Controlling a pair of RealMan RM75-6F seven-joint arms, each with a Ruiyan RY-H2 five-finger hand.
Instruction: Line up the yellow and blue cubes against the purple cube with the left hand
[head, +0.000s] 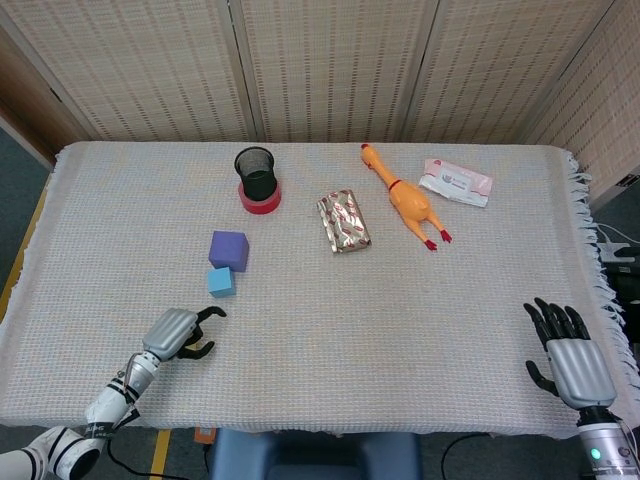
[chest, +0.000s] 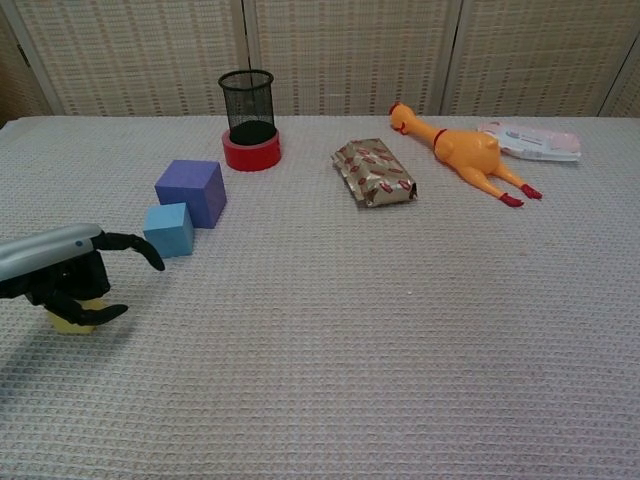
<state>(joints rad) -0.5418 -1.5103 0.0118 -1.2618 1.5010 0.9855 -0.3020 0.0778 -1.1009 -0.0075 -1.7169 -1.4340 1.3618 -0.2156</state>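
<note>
The purple cube (head: 229, 249) (chest: 191, 192) sits left of centre, and the blue cube (head: 222, 282) (chest: 168, 230) touches its near corner. Near the table's front left, my left hand (head: 180, 332) (chest: 62, 274) curls over the yellow cube (chest: 70, 319). Only a sliver of the cube shows under the hand in the chest view, between the thumb and the curled fingers. The head view shows a small bit of it between the fingers. One finger points out toward the blue cube. My right hand (head: 570, 360) hovers at the front right corner, fingers spread and holding nothing.
A black mesh cup (head: 257, 172) (chest: 247, 95) stands in a red tape roll (head: 259, 200) (chest: 251, 153) behind the cubes. A foil packet (head: 344, 221) (chest: 374, 173), a rubber chicken (head: 405, 197) (chest: 465, 152) and a wipes packet (head: 456, 181) (chest: 530, 140) lie at the back right.
</note>
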